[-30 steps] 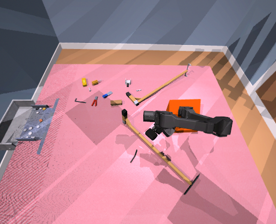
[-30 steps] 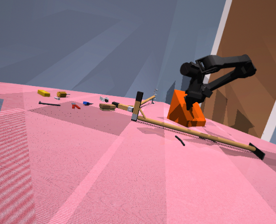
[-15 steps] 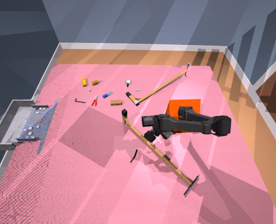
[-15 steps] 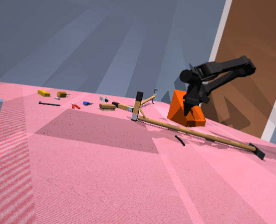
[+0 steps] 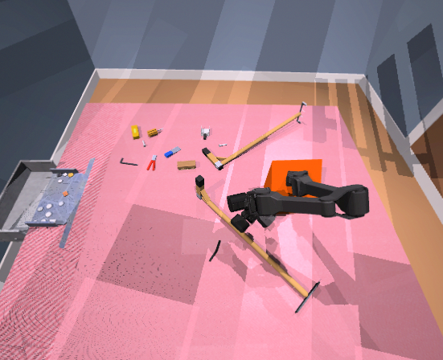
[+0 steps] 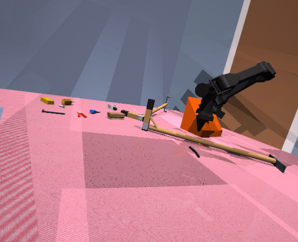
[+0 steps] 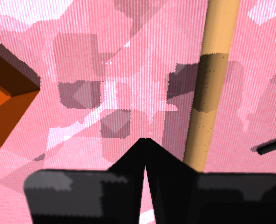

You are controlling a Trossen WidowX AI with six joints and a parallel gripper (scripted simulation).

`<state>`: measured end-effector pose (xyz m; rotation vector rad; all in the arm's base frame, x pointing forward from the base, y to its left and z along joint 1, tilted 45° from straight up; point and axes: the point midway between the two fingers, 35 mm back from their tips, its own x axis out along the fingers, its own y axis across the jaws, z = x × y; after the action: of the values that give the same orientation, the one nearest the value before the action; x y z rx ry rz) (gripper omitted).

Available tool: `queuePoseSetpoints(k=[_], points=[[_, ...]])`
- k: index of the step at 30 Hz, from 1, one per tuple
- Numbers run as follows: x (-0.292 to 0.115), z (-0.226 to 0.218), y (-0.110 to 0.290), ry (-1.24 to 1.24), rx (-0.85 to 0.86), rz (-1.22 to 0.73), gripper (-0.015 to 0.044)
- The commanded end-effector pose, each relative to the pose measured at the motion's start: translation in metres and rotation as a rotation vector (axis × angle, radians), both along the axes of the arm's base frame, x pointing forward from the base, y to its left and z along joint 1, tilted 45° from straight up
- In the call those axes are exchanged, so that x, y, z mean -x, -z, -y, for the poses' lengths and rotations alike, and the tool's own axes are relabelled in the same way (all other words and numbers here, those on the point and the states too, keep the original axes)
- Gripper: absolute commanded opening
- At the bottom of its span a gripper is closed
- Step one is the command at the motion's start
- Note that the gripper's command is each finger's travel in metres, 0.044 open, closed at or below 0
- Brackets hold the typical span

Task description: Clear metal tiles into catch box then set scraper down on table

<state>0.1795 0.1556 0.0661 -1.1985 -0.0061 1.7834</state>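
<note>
Centrally in the top view, the gripper [image 5: 250, 220] hangs with fingers pressed together on nothing, just beside the long scraper [image 5: 252, 241] lying diagonally on the table; tiles [image 5: 47, 207] wait far left, likely pre-grasp.

yellow block [image 5: 135, 132], red pliers [image 5: 151, 163], possibly an allen key [image 5: 128, 161]
</note>
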Motion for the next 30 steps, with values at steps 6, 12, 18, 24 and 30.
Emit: queuePoseSetpoints(k=[6,12,18,24,30], points=[[0.006,-0.012,0.014,0.003,0.001,-0.012,0.0],[0.01,-0.021,0.02,0.003,-0.007,-0.014,0.0],[0.013,-0.028,0.025,0.003,-0.014,-0.016,0.0],[0.01,-0.03,0.023,0.003,-0.014,-0.015,0.0],[0.006,-0.033,0.02,0.003,-0.014,-0.015,0.0]])
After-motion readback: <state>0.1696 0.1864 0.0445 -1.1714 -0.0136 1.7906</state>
